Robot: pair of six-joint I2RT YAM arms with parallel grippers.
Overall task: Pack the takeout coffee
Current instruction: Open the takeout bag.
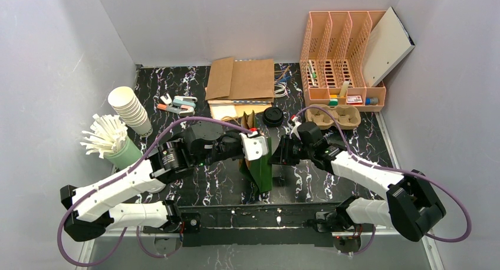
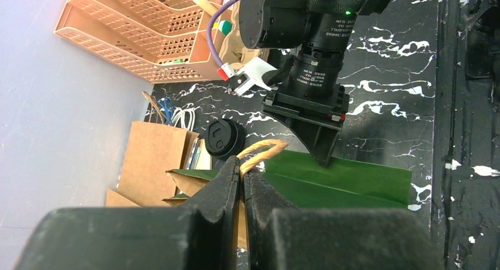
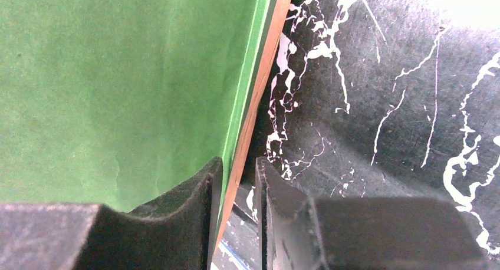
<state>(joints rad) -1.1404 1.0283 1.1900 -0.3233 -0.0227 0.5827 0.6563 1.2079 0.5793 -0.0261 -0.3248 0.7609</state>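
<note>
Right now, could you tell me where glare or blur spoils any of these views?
Right wrist: the top-right corner is blown out white over the marbled tabletop, and the near jaws are soft. Left wrist: its jaws are dark blurs, while the green paper bag is sharp. Top view: even light, no glare.

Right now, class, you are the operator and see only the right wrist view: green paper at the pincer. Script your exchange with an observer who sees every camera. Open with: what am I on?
Observer: A green bag, in the middle of the table.
Operator: Is the other pincer on it?
Observer: Yes, the left pincer is shut on its rim by the paper handle.
Operator: What lies beyond it?
Observer: A black cup lid, outside the bag, by brown bags.
</note>
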